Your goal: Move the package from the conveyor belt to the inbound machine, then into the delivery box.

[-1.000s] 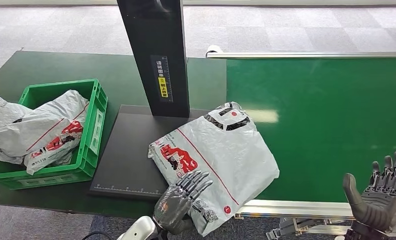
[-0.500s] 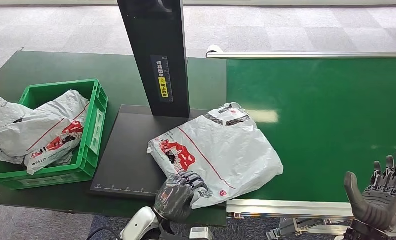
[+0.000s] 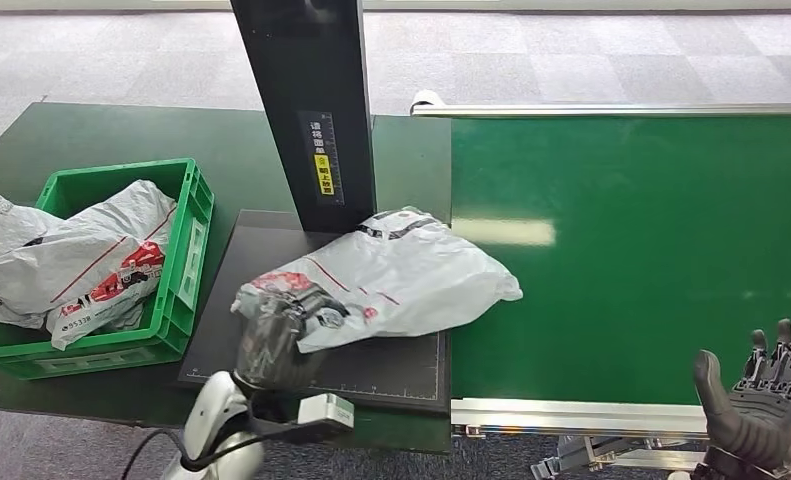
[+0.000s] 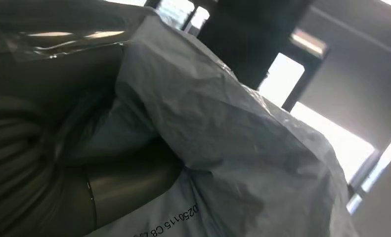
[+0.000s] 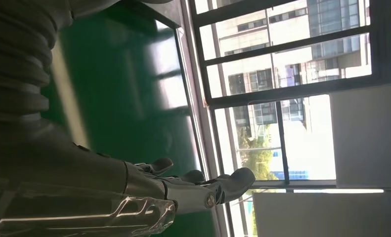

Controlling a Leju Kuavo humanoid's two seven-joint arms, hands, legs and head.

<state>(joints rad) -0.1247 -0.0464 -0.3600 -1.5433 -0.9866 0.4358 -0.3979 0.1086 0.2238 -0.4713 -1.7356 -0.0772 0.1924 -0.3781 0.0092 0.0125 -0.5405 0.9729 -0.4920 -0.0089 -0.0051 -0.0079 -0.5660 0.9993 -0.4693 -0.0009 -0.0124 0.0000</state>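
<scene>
A grey plastic mail package (image 3: 391, 280) with red print lies across the black platform of the inbound machine (image 3: 271, 350), its right end reaching over the green conveyor belt (image 3: 631, 250). My left hand (image 3: 271, 335) grips the package's near left corner; in the left wrist view the crumpled grey package (image 4: 242, 148) wraps over the hand (image 4: 60, 163). My right hand (image 3: 766, 405) hovers open by the belt's near right edge, holding nothing; the right wrist view shows the hand (image 5: 183, 190) with fingers spread above the belt.
A green delivery box (image 3: 186, 250) at the left holds several grey packages, one spilling over its left side. The machine's black upright post (image 3: 311, 110) rises behind the platform. A metal rail (image 3: 611, 415) runs along the belt's near edge.
My left hand closed on the package's near corner and lifted it up and left over the black platform. The right hand barely moved.
</scene>
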